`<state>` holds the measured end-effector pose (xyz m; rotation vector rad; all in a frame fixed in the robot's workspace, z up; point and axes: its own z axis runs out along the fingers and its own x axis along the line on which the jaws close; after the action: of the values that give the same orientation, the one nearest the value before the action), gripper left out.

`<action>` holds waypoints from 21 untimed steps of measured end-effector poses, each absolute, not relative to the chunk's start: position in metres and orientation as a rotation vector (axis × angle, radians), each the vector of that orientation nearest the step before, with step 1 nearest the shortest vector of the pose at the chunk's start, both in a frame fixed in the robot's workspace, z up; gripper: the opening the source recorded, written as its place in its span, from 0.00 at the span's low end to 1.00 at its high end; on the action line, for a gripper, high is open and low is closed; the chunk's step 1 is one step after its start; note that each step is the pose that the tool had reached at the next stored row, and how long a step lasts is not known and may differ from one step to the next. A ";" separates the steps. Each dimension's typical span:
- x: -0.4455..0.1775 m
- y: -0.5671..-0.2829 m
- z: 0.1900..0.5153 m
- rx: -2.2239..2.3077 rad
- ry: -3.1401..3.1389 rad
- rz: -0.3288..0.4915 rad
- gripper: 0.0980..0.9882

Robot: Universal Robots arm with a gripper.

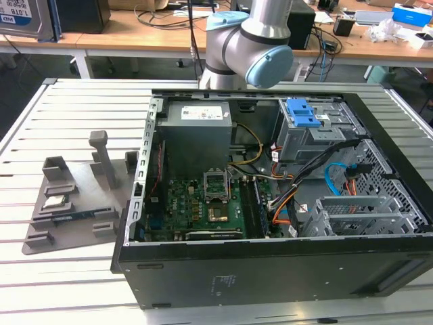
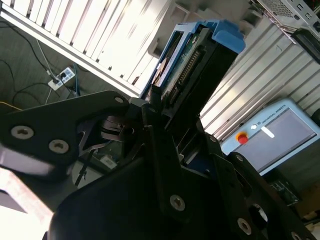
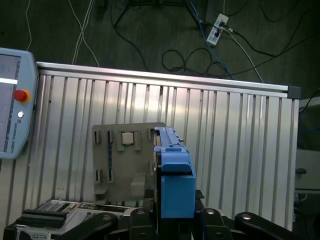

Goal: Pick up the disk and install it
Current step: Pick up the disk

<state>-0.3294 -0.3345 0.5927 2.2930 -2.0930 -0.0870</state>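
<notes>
I am gripping the flat metal disk with blue plastic side rails in my black gripper, hovering above the ribbed aluminium surface.

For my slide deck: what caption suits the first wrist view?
End effector holds the disk over the slatted table and a grey tray carrying a small square chip.

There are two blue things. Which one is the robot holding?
The disk with blue side rails: it sits clamped in the jaws. The other blue piece is the latch on the drive cage inside the computer case.
</notes>
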 end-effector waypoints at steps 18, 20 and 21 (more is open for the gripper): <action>-0.329 -0.334 0.639 2.292 -2.092 -0.089 0.30; -0.329 -0.334 0.643 2.292 -2.092 -0.089 0.30; -0.329 -0.334 0.644 2.292 -2.092 -0.090 0.30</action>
<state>-0.3289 -0.3345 0.6442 2.2921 -2.0921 -0.0899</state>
